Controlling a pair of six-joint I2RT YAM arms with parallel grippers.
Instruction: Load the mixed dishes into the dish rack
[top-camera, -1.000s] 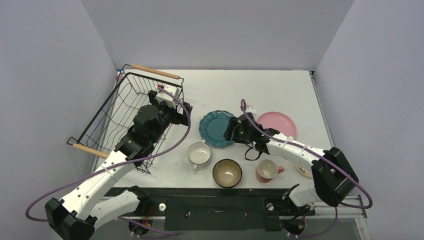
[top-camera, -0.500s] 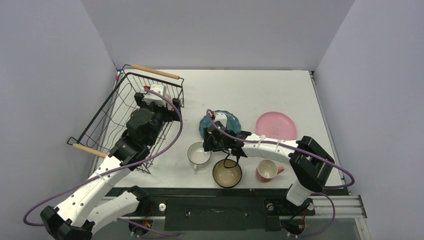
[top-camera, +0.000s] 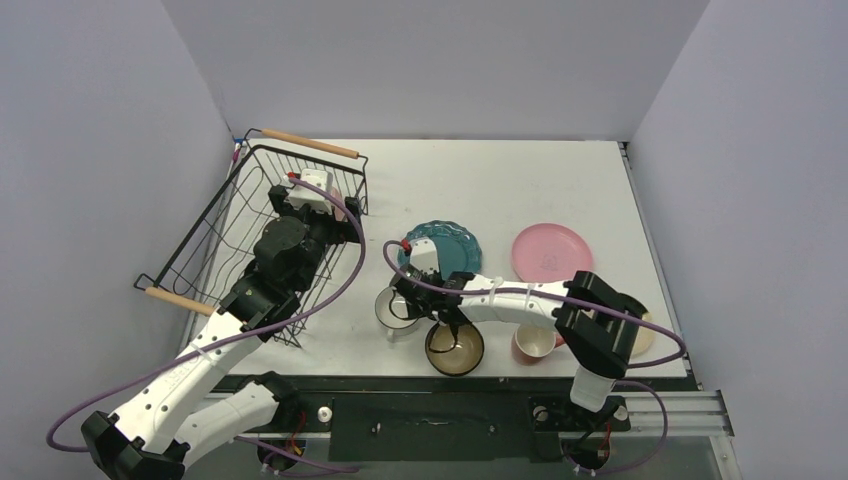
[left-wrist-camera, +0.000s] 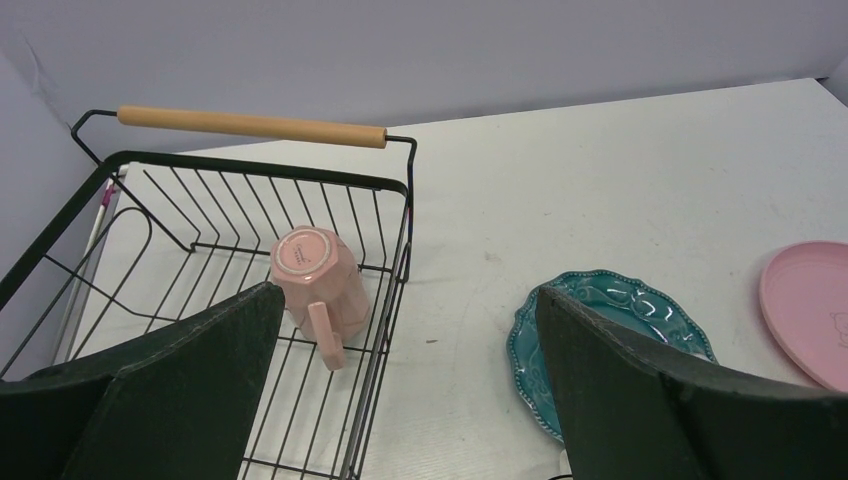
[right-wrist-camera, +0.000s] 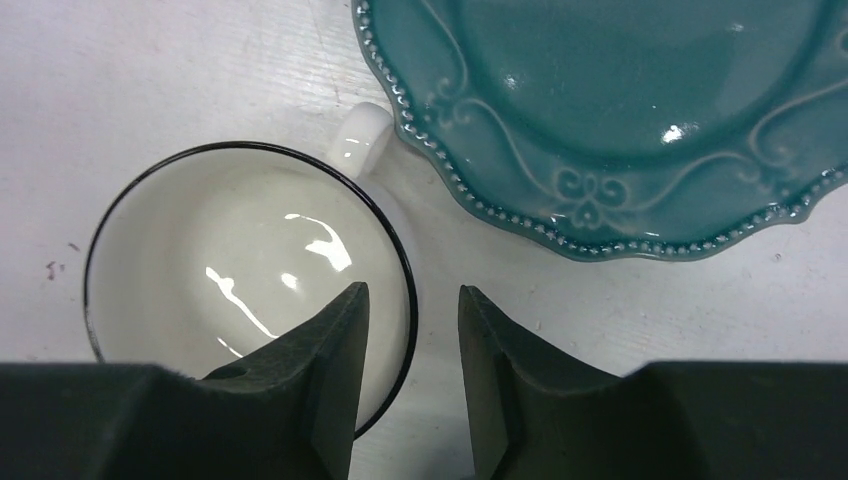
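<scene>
The black wire dish rack (top-camera: 212, 218) stands at the left; a pink mug (left-wrist-camera: 318, 280) lies upside down inside it (left-wrist-camera: 262, 167). My left gripper (top-camera: 338, 212) hovers over the rack's right side, wide open and empty (left-wrist-camera: 407, 295). My right gripper (top-camera: 404, 302) is at the white mug (top-camera: 392, 310). In the right wrist view it (right-wrist-camera: 412, 292) is closing and straddles the black rim of the mug (right-wrist-camera: 240, 270), one finger inside, one outside. The teal scalloped plate (top-camera: 448, 243), pink plate (top-camera: 552, 252), dark bowl (top-camera: 455, 347) and second pink mug (top-camera: 536, 343) sit on the table.
The cream plate (top-camera: 642, 336) shows partly behind my right arm's base link. The teal plate (right-wrist-camera: 620, 120) lies just beyond the white mug's handle (right-wrist-camera: 360, 140). The rack's wooden handles (top-camera: 308, 143) stick up at its far and near ends.
My right gripper has moved left from the teal plate down to the white mug's rim. My left gripper drew back slightly over the rack, then held still.
</scene>
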